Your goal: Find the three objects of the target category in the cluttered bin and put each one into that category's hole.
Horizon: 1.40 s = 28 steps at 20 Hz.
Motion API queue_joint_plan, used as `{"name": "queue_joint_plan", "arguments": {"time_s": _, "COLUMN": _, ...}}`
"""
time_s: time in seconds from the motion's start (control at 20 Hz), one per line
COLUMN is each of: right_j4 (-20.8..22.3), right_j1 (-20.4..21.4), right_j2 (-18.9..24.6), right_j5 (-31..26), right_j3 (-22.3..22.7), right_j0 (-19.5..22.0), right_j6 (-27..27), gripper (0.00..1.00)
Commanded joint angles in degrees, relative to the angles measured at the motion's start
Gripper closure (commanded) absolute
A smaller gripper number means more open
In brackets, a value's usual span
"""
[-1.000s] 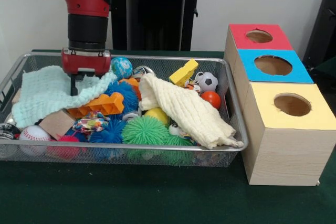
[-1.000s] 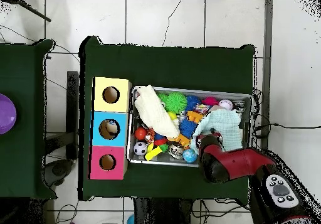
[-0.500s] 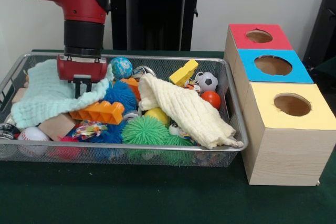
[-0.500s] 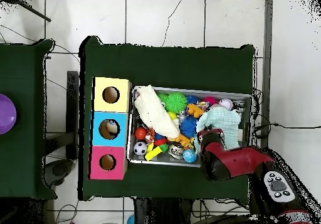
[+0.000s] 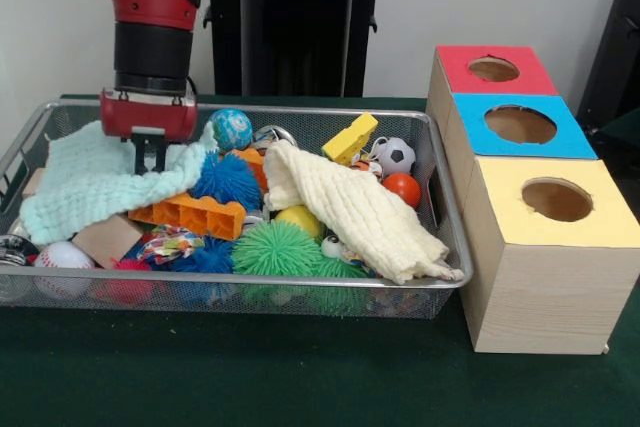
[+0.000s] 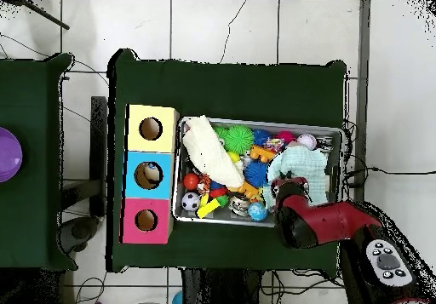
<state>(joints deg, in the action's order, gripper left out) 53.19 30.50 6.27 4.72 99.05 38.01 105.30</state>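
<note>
You see the gripper [image 5: 150, 159] | fingers pinching the mint cloth [image 5: 85, 182] | cloth's long axis along bin's [image 5: 445, 237] rear-left corner.

No readable text, labels, brands or numbers in either view. Wooden box [image 5: 540, 197] with red, blue, yellow tops: plain colour panels, no markings. Wire mesh bin [image 5: 240, 292]: toys and cloths carry no legible print. Red and black arm [image 5: 150, 7]: no visible logo. Dark green table cover [image 5: 300, 377]: blank.
</note>
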Motion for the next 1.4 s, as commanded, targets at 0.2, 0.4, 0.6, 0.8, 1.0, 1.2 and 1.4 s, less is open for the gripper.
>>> {"name": "queue_joint_plan", "arguments": {"time_s": 0.2, "right_j4": -8.5, "right_j1": 16.3, "right_j2": 13.0, "right_j5": -17.9, "right_j3": 13.1, "right_j0": 5.5, "right_j6": -3.7, "gripper": 1.0}}
{"name": "queue_joint_plan", "arguments": {"time_s": 0.4, "right_j4": -12.6, "right_j1": 20.5, "right_j2": 15.0, "right_j5": -21.7, "right_j3": 16.3, "right_j0": 6.1, "right_j6": -3.8, "gripper": 1.0}}
{"name": "queue_joint_plan", "arguments": {"time_s": 0.6, "right_j4": -14.1, "right_j1": 22.3, "right_j2": 15.2, "right_j5": -22.4, "right_j3": 18.0, "right_j0": 5.7, "right_j6": -2.6, "gripper": 1.0}}
{"name": "queue_joint_plan", "arguments": {"time_s": 0.8, "right_j4": -16.2, "right_j1": 24.2, "right_j2": 16.0, "right_j5": -23.9, "right_j3": 19.1, "right_j0": 5.2, "right_j6": -2.0, "gripper": 1.0}}
{"name": "queue_joint_plan", "arguments": {"time_s": 1.0, "right_j4": -19.0, "right_j1": 26.2, "right_j2": 15.5, "right_j5": -24.3, "right_j3": 20.8, "right_j0": 3.2, "right_j6": 0.5, "gripper": 1.0}}
{"name": "queue_joint_plan", "arguments": {"time_s": 1.2, "right_j4": -21.8, "right_j1": 27.5, "right_j2": 15.2, "right_j5": -24.5, "right_j3": 22.3, "right_j0": 1.2, "right_j6": 2.2, "gripper": 1.0}}
{"name": "queue_joint_plan", "arguments": {"time_s": 1.4, "right_j4": -23.4, "right_j1": 27.8, "right_j2": 14.4, "right_j5": -23.6, "right_j3": 23.1, "right_j0": -0.9, "right_j6": 3.4, "gripper": 1.0}}
